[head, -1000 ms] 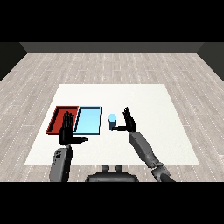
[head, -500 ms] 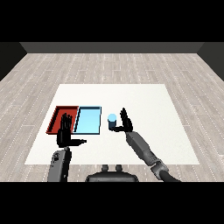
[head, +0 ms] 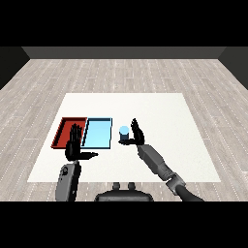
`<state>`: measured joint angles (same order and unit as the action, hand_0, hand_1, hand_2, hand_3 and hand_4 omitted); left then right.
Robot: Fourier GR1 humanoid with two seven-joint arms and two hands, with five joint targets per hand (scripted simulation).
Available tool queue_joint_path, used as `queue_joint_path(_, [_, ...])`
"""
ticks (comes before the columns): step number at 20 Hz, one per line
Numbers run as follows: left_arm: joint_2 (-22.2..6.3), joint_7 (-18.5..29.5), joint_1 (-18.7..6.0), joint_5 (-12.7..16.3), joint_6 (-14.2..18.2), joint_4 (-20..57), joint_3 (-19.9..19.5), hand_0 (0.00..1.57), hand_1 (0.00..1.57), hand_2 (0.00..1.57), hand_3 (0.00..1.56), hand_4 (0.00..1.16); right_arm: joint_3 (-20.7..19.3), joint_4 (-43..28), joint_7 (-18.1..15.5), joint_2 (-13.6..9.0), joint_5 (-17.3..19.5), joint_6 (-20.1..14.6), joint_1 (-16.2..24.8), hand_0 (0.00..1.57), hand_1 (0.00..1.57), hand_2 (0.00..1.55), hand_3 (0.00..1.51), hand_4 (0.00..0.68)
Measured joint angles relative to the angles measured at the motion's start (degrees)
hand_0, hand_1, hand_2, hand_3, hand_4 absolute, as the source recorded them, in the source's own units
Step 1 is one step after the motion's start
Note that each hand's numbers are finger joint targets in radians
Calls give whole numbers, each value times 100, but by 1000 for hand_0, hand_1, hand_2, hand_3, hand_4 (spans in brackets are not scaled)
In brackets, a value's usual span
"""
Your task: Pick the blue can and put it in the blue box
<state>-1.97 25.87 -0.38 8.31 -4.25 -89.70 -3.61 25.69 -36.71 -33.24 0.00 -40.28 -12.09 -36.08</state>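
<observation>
Even, flat light — faint shadows

A small blue cylindrical can point(head: 124, 133) with a paler blue top stands on the flat white table point(head: 160, 116). Left of it lies a shallow light blue tray point(head: 98, 133) with a slightly darker blue rim, and further left a shallow red tray point(head: 64, 128) with a darker red floor. Both the left hand point(head: 74, 147) and the right hand point(head: 137, 133) are black, each on a grey forearm. Around the table, the floor point(head: 121, 72) shows pale grey wood planks, with a dark wall at the far side.
</observation>
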Motion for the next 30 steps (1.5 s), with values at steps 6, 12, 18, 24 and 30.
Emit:
queue_joint_path(6, [-8,79,98,-5,-35,9,-9,0,0,0,0,0,390,512,-227,0,-589,110,-362,0,0,0,0,0])
queue_joint_path(12, [-33,52,265,92,-107,-215,-33,0,0,0,0,0,667,819,-253,0,-924,119,-674,0,0,0,0,0])
queue_joint_path(18, [-50,12,99,120,-93,-102,-89,0,0,0,0,0,1125,851,-327,0,-1483,52,-789,0,0,0,0,0])
queue_joint_path(24, [-21,39,138,54,-49,-154,-44,0,0,0,0,0,1505,897,-481,-1,-1855,-266,-852,1340,1340,1394,1332,397])
queue_joint_path(30, [-48,37,67,121,-89,-54,-105,0,0,0,0,0,1706,1190,-177,0,-1901,-712,-1093,1568,1568,1502,1457,677])
